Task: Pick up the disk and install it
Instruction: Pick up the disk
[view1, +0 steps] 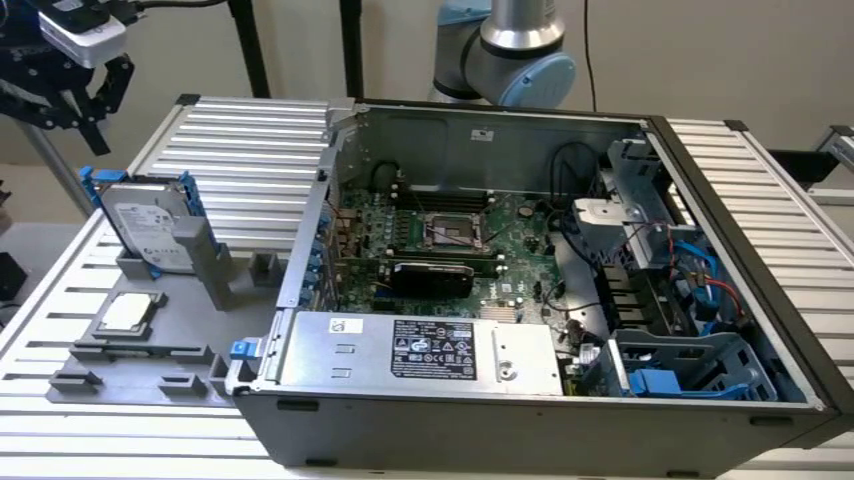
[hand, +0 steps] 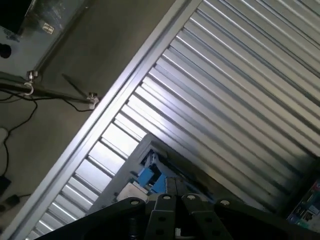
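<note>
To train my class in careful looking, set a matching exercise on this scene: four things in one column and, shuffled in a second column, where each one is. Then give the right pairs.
Things
1. disk
2. small square chip
3. silver box with black label
4. gripper

Places
A. inside the computer case, at its near edge
B. in the air, at the exterior view's left
C. standing on edge in the grey stand, outside the case
D. lying flat on the stand's base

Pairs: 1-C, 2-D, 3-A, 4-B
</note>
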